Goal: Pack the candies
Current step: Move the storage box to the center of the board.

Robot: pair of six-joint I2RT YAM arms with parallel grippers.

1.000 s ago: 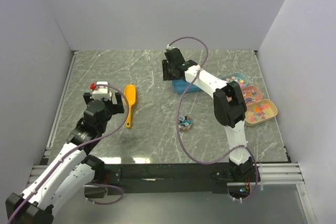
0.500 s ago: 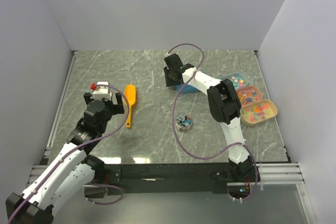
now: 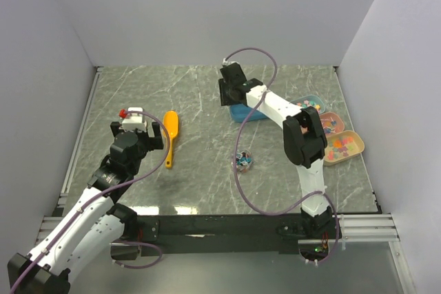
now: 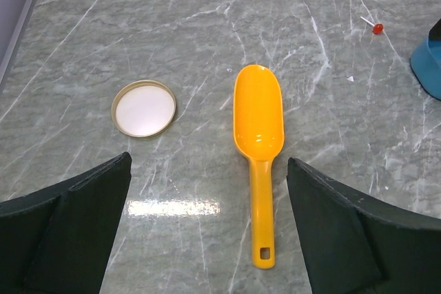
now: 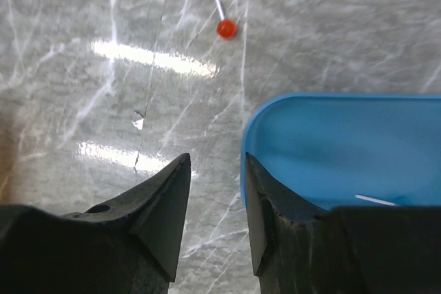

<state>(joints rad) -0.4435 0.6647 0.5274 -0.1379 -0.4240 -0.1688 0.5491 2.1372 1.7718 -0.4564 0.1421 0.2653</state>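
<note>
Hovering above the desk [image 3: 193,87] with its fingers spread as wide as they go, the left end effector [image 4: 208,162] is released and holds nothing. Below it lie an orange scoop [image 4: 258,125], its bowl pointing away from the arm, and a round gold-rimmed lid [image 4: 143,108] with a white face, to the scoop's left and apart from it.

The right end effector [image 5: 217,163] is reached out to the far middle of the desk. Its fingers are partly apart, bare desk shows in the narrow gap between them, and it grasps nothing. The corner of a blue container [image 5: 331,149] sits right at one finger; whether they touch cannot be told.

Some of the candies [image 3: 242,161] lie in one small clear jar on the desk, nearer the arms' bases than the blue container, just left of the right arm and well apart from both end effectors.

The desk is glossy grey-green stone with white veins, with patches of glare on it. Plain pale walls [image 3: 207,12] close it in on three sides.

Counted:
- two arms
- one scoop
- one lid
- one blue container
- one clear jar of candies
- three shallow trays [image 3: 360,144] of coloured sweets in a row at the right edge
- one small red ball on a white stick [image 5: 225,27], lying on the desk beyond the container's corner
- one thin white stick [image 5: 375,200] inside the container
</note>
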